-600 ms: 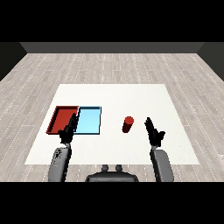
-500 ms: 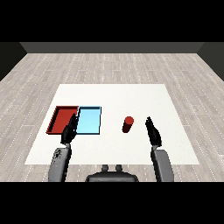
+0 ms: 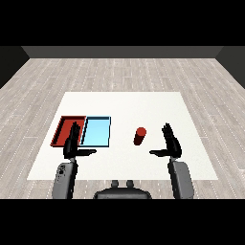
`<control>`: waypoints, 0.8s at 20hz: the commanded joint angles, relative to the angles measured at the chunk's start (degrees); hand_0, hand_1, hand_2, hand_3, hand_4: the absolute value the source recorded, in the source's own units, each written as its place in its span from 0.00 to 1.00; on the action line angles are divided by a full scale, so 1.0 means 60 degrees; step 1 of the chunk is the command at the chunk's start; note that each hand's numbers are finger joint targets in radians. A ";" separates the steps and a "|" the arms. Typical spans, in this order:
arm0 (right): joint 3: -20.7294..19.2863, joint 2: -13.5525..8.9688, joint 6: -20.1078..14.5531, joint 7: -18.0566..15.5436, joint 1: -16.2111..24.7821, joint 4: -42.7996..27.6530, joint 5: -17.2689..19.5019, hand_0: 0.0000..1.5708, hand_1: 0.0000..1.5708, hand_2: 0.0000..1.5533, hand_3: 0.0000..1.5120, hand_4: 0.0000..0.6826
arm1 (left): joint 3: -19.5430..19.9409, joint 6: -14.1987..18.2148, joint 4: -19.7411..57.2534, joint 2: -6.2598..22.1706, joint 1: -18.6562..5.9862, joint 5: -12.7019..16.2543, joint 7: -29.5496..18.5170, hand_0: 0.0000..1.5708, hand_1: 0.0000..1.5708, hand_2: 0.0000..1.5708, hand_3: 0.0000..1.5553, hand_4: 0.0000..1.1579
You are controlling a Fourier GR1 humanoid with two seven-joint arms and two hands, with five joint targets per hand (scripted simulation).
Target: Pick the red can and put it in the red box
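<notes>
1. The red can (image 3: 139,136) stands upright on the white table (image 3: 143,103), right of the light blue tray (image 3: 96,131).
2. Right hand (image 3: 171,143), fingers straight, sits beside it, but has shifted slightly away; it must close around it.
3. Left hand (image 3: 72,142) is open near the red tray (image 3: 64,130).

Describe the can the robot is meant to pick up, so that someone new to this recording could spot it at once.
On the white table, look to the right of the two trays that lie side by side, the red tray and the light blue tray. The red can stands alone there, just left of the open right hand. It is the only small upright cylinder, and it lies in neither tray.
</notes>
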 commanded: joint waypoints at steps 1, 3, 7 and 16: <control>-0.0455 -0.0356 0.0677 -0.0841 -0.0259 0.0363 -0.0486 0.00 0.00 0.00 0.00 0.00 | 0.0032 -0.0018 0.0623 -0.0323 0.0292 -0.0020 -0.1674 0.00 0.00 0.00 0.00 0.00; -0.0337 -0.0204 0.0548 -0.1110 -0.0050 0.0374 -0.0227 0.00 0.00 0.00 0.00 0.00 | 0.0394 -0.0487 0.0389 0.0160 0.0065 0.0466 -0.1173 0.00 0.00 0.00 0.00 0.00; -0.0448 -0.0355 0.0941 -0.1220 0.0055 0.0607 -0.0324 0.00 0.00 0.00 0.00 0.00 | 0.0297 -0.0198 0.1093 -0.0089 -0.0428 0.0270 -0.1650 0.00 0.00 0.00 0.00 0.00; -0.0385 -0.0037 0.0661 -0.1373 0.0304 0.0662 -0.0186 0.00 0.00 0.00 0.00 0.00 | 0.0080 -0.0044 0.1300 -0.0242 -0.0241 -0.0068 -0.2064 0.00 0.00 0.00 0.00 0.00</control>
